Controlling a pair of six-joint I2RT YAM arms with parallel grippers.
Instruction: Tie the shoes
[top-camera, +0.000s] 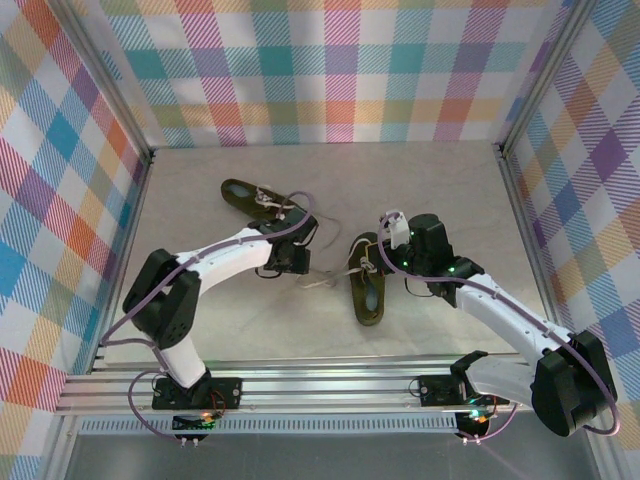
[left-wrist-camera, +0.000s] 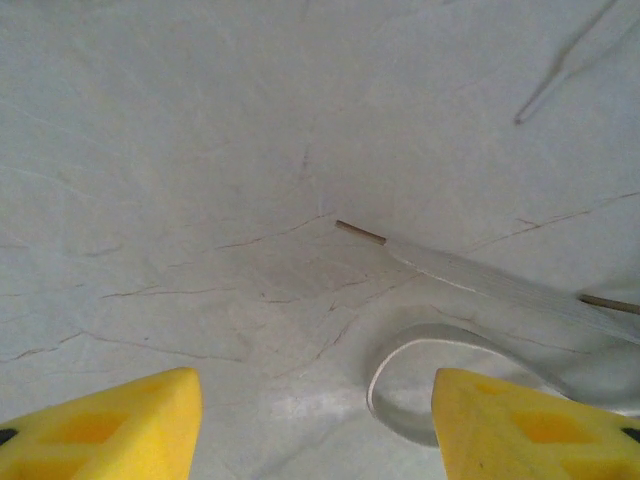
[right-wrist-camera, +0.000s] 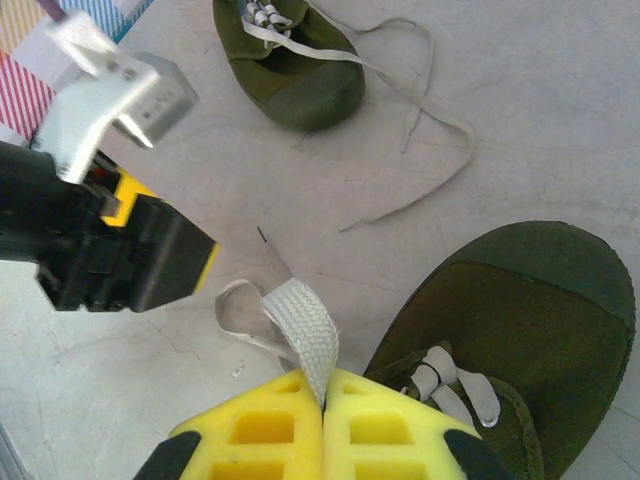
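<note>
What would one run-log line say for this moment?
left gripper: open over lace loop | right gripper: shut on lace | shoes: untied

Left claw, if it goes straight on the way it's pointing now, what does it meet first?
Probably the loop of white lace lying on the table just ahead of the left claw, off toward one finger. Depth is unclear, so it might land on bare table beside the loop instead.

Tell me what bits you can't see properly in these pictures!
- Right wrist view: the far shoe is cut off by the top edge, the near shoe by the bottom edge.
- Same view: the right pincer hides where its held lace leads.
- Left wrist view: that lace runs off the right edge.
</note>
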